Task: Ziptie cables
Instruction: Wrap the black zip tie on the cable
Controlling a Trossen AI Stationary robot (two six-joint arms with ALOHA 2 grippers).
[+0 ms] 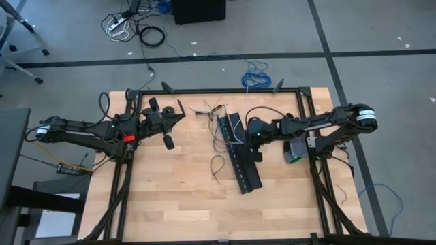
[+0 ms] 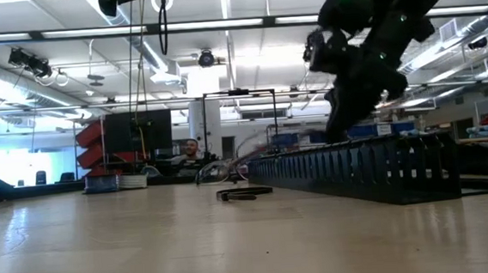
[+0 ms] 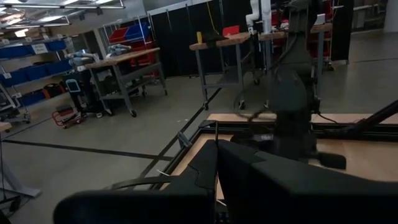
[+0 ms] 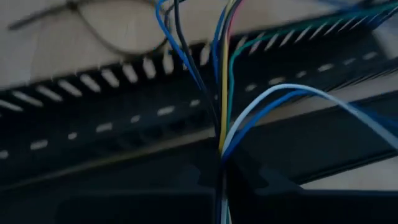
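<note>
The right pincer (image 1: 240, 131) is clenched on the cables (image 4: 225, 106), which run up out of its fingertips and fan apart over the black slotted ducts (image 1: 238, 153), its own spot being over the middle part of the ducts' length. Just left of the ducts a ziptie (image 1: 216, 165) lies looped on the surface (image 1: 177, 197). Well left of the ducts, the left pincer (image 1: 178, 116) hangs clenched and empty above the surface.

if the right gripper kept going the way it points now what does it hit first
Probably the black slotted duct: the right gripper, shut on a few coloured wires, points right at its wall, with the table beyond. Depth is hard to judge.
</note>
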